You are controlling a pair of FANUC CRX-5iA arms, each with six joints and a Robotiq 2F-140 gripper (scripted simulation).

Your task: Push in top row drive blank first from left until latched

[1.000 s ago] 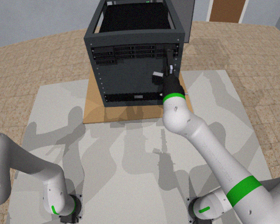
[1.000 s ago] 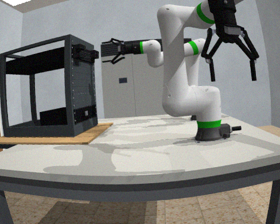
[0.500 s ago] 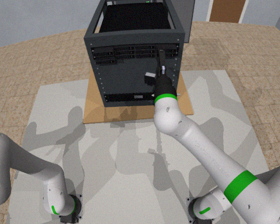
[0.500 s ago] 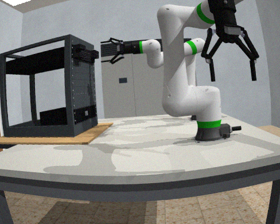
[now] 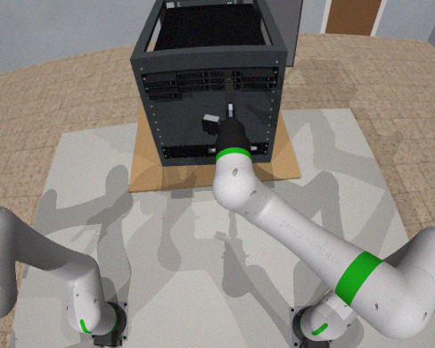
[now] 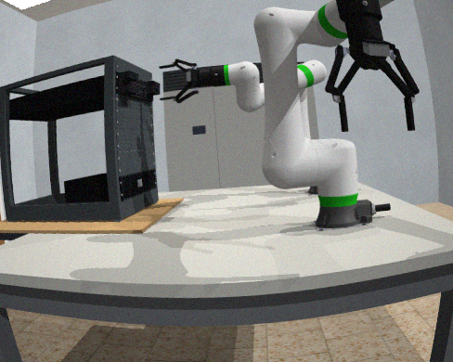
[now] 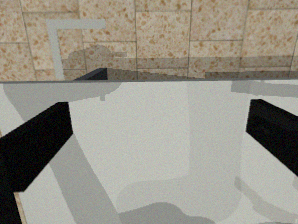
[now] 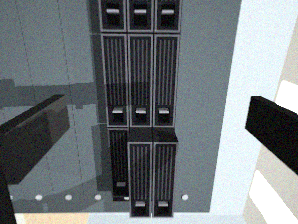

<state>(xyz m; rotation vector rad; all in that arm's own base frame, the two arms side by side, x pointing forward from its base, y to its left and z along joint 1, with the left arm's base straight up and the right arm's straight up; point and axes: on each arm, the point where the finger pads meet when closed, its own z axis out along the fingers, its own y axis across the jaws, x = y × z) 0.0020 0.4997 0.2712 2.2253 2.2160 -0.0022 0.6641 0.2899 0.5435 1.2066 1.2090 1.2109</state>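
While the target drive blank [image 5: 160, 78] [image 6: 128, 75] is sitting at the upper left corner of the rack's front, in the top row, 1st from the left, it appears to be standing proud of the face and still needs its push. The right gripper [image 5: 229, 91] [image 6: 162, 83] [image 8: 157, 112] is facing the upper right half of the rack's front, its 2 fingers spread wide with nothing between them. It is likely needing to travel left across the rack, backed off enough to pass the blanks, then to bring its fingers together into 1 narrow pusher. Good contact is landing squarely on the target's face, keeping off the row 2 neighbour beneath. Because the rack [image 5: 209, 59] [image 6: 112, 139] [image 8: 210, 125] is unfastened and the push is high, a slow, level, straight stroke is wisest, easing off at the latch; a hard shove could be tipping the rack or sliding it back. The 2 proud drive blanks [image 5: 258, 72] [image 6: 154, 87] [image 8: 164, 175] at the rack's upper right are ones to leave alone. Under the rack, a wooden board [image 5: 142, 184] [image 6: 134, 227] [image 8: 50, 218] is lying on the table [image 5: 200, 263] [image 6: 231, 266] [image 7: 150, 130]. Well apart from the rack's front, the left gripper [image 6: 377, 130] [image 7: 159, 116] is hanging spread and empty.
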